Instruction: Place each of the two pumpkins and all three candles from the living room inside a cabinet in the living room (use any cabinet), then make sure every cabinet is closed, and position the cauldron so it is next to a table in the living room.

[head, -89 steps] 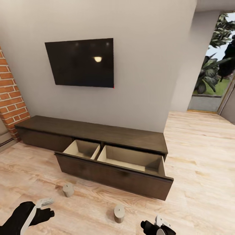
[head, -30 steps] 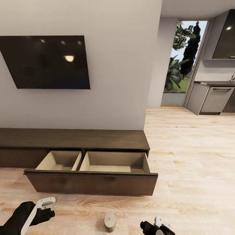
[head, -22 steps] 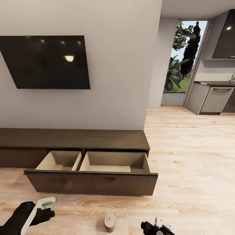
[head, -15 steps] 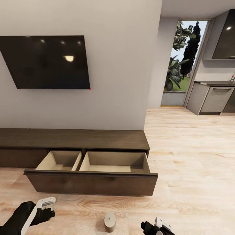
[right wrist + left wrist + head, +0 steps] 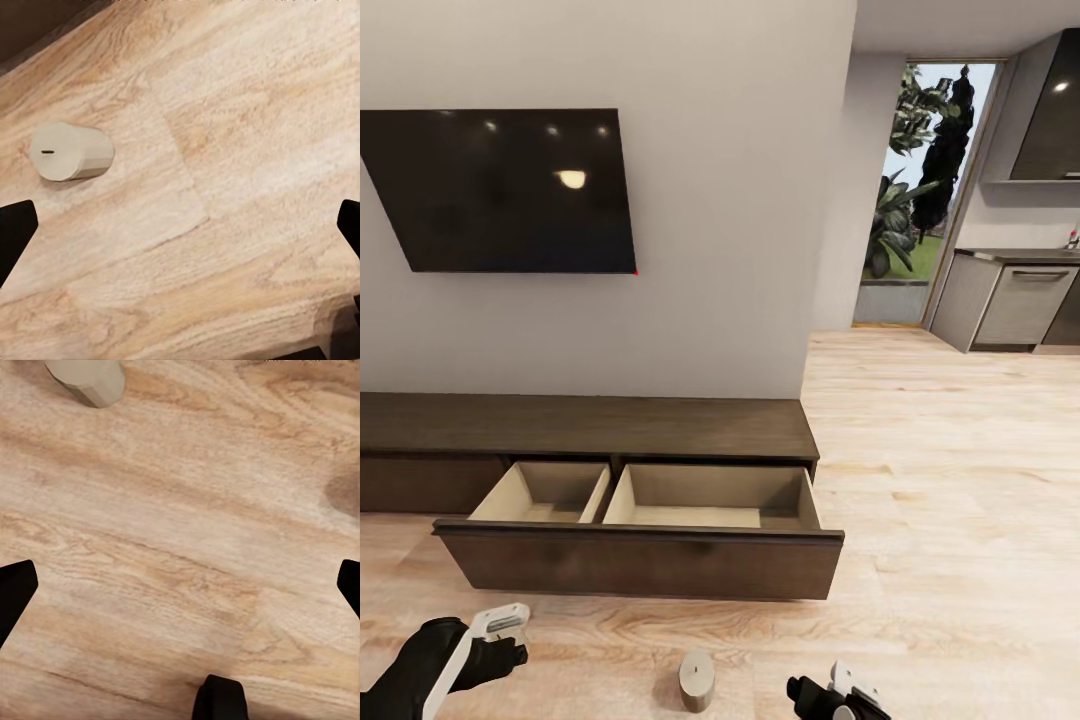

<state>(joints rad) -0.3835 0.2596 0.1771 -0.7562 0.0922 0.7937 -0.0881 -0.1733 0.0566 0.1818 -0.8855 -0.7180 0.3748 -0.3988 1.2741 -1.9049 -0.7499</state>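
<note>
Two candles stand on the floor (image 5: pixel 940 520); they look light, stiff, best gripped around their sides; both grippers' jaws are spread.

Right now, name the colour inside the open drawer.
Pale beige inside the dark brown cabinet's open drawer, best in the head view.

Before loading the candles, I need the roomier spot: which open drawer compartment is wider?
The right compartment of the cabinet; the left compartment is clearly narrower.
</note>
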